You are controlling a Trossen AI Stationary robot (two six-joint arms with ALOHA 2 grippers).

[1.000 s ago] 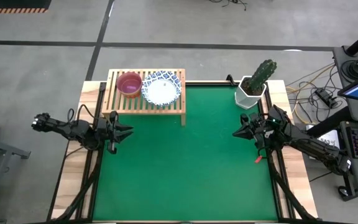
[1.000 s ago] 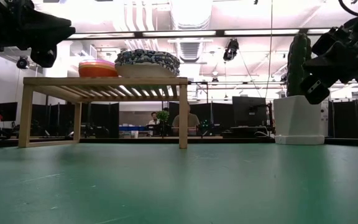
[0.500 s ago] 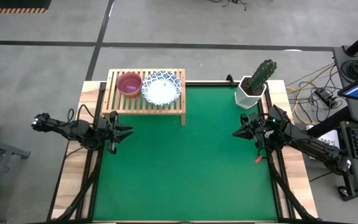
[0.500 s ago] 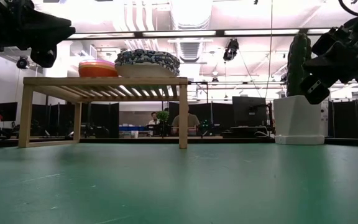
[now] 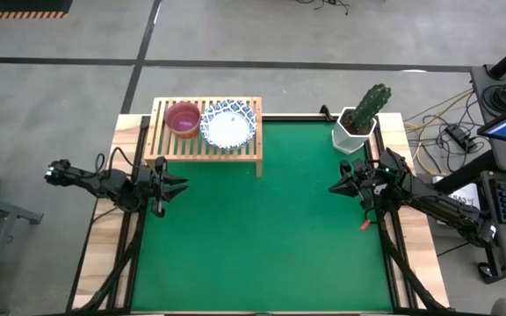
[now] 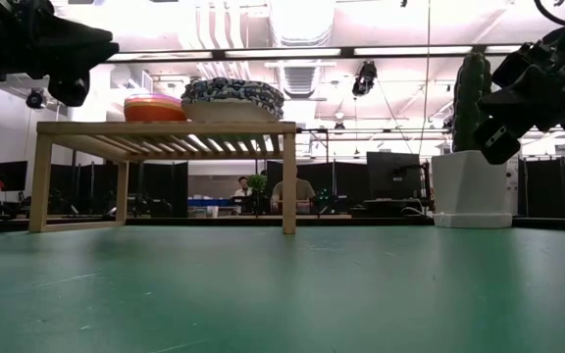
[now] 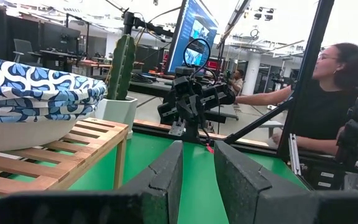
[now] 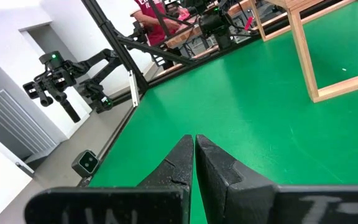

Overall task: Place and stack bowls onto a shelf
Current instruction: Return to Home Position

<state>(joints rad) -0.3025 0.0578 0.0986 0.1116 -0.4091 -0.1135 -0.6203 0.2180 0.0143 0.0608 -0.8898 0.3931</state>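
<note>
— Where is my left gripper (image 5: 180,185)?

— Just inside the table's left edge, about halfway along it, over the flat green mat (image 5: 262,237) and close to the shelf's near left leg. Your two blunt, dark, matte fingers (image 7: 163,180) stand a narrow slit apart, with nothing between them.

— And the shelf (image 5: 235,154)?

— In the table's far left corner. It is pale wood, with flat parallel slats on square legs. Towards its left end you have the plastic bowls (image 6: 153,108), smooth, plain and nested, with the purple bowl (image 5: 183,118) uppermost. From table height that stack shows an orange-red side. Just to their right are the wider white bowls (image 5: 228,125), round and nested, their outsides covered in a blue leaf-like pattern. Whether the two stacks touch, I cannot tell.

— Further right?

— The cactus pot (image 5: 354,132), white and faceted, stands at the far right corner, with a ribbed green cactus (image 5: 374,101) upright in it.

— And my right gripper (image 5: 332,188)?

— At the right edge, about halfway along, apart from the pot and towards the near edge from it. Your wedge-shaped fingers (image 8: 173,168) there are pressed together tip to tip and grip nothing.
</note>
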